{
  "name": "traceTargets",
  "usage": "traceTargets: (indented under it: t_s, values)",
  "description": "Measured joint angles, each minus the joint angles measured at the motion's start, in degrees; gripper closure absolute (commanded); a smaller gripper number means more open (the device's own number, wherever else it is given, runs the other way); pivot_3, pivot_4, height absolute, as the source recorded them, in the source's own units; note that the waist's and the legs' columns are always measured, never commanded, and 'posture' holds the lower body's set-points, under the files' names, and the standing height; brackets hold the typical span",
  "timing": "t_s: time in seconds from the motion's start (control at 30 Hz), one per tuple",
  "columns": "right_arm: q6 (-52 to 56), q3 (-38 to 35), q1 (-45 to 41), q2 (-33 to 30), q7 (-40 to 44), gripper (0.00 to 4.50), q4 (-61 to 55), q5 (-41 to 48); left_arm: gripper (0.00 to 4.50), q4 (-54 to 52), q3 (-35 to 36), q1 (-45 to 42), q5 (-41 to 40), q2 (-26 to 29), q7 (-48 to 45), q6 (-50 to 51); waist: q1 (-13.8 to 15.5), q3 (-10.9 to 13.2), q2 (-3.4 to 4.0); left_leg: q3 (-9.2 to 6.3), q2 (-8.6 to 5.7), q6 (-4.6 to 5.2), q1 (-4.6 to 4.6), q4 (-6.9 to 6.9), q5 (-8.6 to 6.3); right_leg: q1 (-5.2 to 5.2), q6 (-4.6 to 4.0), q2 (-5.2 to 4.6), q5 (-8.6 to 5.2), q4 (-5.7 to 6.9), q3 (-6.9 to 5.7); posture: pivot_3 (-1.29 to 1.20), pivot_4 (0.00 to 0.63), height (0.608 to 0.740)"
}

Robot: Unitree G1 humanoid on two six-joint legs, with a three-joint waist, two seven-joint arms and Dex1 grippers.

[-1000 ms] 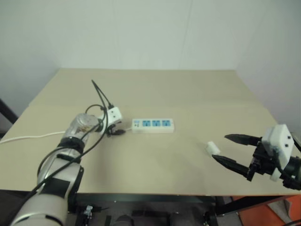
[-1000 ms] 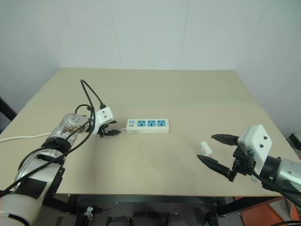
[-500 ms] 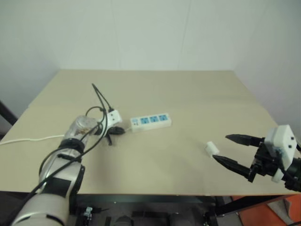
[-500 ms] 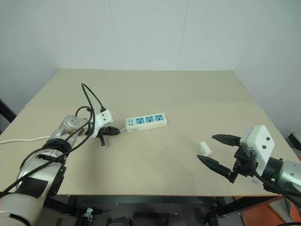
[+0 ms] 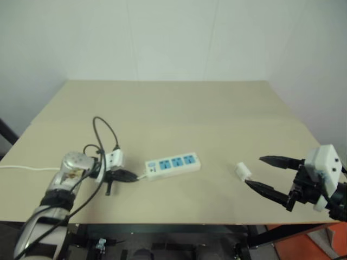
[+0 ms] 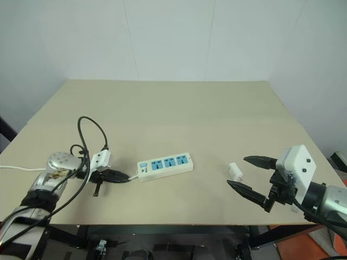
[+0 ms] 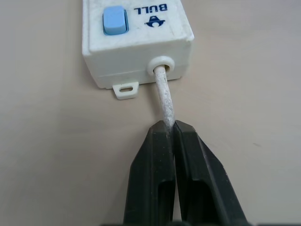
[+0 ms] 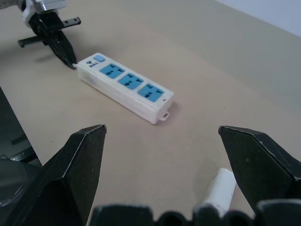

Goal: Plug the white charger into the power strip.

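White charger [image 6: 235, 171], a small rounded block, lies beside the wide-spread right gripper [image 6: 250, 175]; left gripper [image 7: 169, 129] pinches the cord [image 7: 163, 96]

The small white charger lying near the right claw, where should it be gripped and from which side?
Grip the small white charger across its two long flat sides, coming from the open right claw beside it: it lies flat on the tan table, free all round.

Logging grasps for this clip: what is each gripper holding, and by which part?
Left gripper pinches the power strip by its cord near the switch end; right gripper holds nothing.
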Motion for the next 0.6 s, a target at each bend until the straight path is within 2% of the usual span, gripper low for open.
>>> traceTargets:
  t_s: [0.17, 0.43, 0.5, 0.6]
  values:
    - [0.0, 1.2, -1.6, 0.0, -0.1, 0.0, 0.3, 0.0, 2.74, -6.9, 1.0, 4.4, -2.2, -0.5, 4.4, 3.5, 0.4, 0.0, -0.01, 0.0, 0.0, 0.0, -0.04, 0.0, 0.0, -0.01, 0.0, -0.01, 0.0, -0.05, -0.01, 0.0, 0.15, 0.74]
    - [0.0, 2.4, -2.4, 0.0, -0.4, 0.0, 0.4, 0.0, 0.2, -16.2, 4.8, 7.7, -9.8, 1.4, 3.6, 8.5, 0.4, 0.0, -0.01, 0.01, 0.01, -0.01, -0.06, -0.01, 0.0, -0.05, -0.01, -0.01, -0.01, -0.08, -0.03, 0.0, 0.15, 0.74]
    - [0.0, 2.5, -2.3, 0.0, -0.5, 0.0, 0.4, 0.0, 0.04, -17.1, 6.2, 7.8, -11.7, 0.8, 4.5, 9.2, 0.4, 0.0, -0.01, 0.01, 0.01, -0.01, -0.03, 0.0, 0.0, -0.02, -0.01, -0.01, -0.01, -0.07, -0.03, 0.0, 0.15, 0.74]
    - [0.0, 2.9, -2.5, 0.1, -1.1, 0.0, 0.4, 0.0, 0.04, -17.3, 8.0, 7.5, -13.3, -4.3, 8.8, 8.1, 0.6, 0.0, 0.0, 0.01, 0.0, -0.01, -0.04, 0.01, 0.0, 0.01, 0.0, -0.02, 0.0, -0.12, -0.03, 0.0, 0.15, 0.74]
